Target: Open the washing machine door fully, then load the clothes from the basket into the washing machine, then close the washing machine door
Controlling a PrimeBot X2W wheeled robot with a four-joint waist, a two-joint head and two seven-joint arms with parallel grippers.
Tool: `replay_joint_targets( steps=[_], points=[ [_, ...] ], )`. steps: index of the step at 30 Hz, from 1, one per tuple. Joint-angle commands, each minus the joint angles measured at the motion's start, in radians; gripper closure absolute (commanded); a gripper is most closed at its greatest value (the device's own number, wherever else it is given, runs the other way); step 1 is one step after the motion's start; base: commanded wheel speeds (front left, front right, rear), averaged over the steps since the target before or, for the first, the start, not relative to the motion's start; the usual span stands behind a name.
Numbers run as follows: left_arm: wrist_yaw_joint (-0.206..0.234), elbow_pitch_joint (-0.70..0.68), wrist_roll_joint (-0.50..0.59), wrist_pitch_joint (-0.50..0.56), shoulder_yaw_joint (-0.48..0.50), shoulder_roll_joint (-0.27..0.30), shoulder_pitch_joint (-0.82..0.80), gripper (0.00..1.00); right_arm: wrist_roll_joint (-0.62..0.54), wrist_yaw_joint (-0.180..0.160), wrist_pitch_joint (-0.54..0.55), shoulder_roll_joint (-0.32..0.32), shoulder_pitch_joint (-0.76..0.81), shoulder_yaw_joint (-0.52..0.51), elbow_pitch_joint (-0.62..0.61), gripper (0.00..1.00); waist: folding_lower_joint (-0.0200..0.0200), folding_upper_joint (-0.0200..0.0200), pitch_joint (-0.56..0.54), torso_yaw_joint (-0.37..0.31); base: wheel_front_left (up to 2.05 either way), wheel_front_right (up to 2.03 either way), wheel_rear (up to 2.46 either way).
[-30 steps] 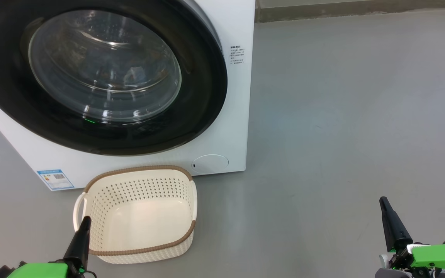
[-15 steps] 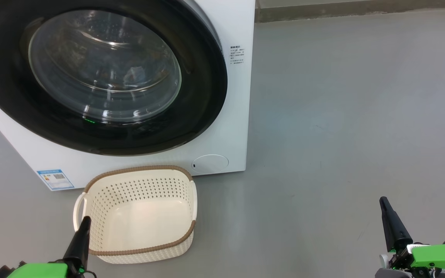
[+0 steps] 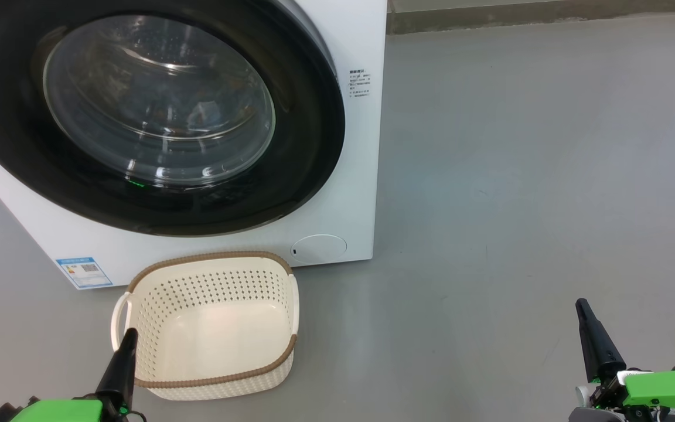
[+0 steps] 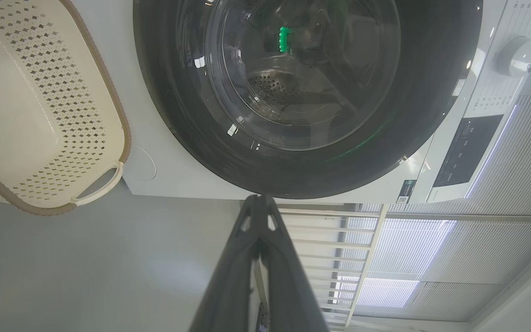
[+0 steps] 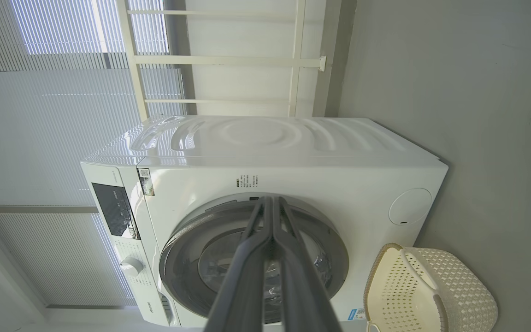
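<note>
The washing machine (image 3: 352, 176) stands at the upper left of the head view, white and front-loading. The washing machine door (image 3: 305, 146) is slightly ajar, glossy black around a clear glass bowl (image 4: 302, 74). Just before it on the floor, the cream basket (image 3: 208, 256) holds nothing. The clothes are hidden; behind the glass I make out only dim shapes and reflections. My left gripper (image 3: 129, 335) is shut and empty, its tip over the basket's near left corner. Far to the right, my right gripper (image 3: 581, 306) is also shut and empty, above bare floor.
Grey floor (image 3: 519, 176) stretches to the right of the machine up to the wall base (image 3: 548, 14). The machine's dark control panel (image 5: 113, 210) and white knob (image 4: 519, 55) sit at its top. White railing and window blinds (image 5: 39, 115) lie behind the machine.
</note>
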Motion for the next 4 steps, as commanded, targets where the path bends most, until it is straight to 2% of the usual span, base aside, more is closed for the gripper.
replay_joint_targets(
  steps=[1,4],
  points=[
    [-0.003,-0.018,-0.001,0.006,0.035,0.011,-0.041,1.00,-0.004,-0.001,0.008,-0.004,-0.039,0.023,-0.024,1.00,0.0000,0.0000,0.000,0.000,0.00,0.00,0.00],
    [-0.003,-0.018,-0.001,0.006,0.035,0.011,-0.041,1.00,-0.004,-0.001,0.008,-0.004,-0.039,0.023,-0.024,1.00,0.0000,0.0000,0.000,0.000,0.00,0.00,0.00]
  ],
)
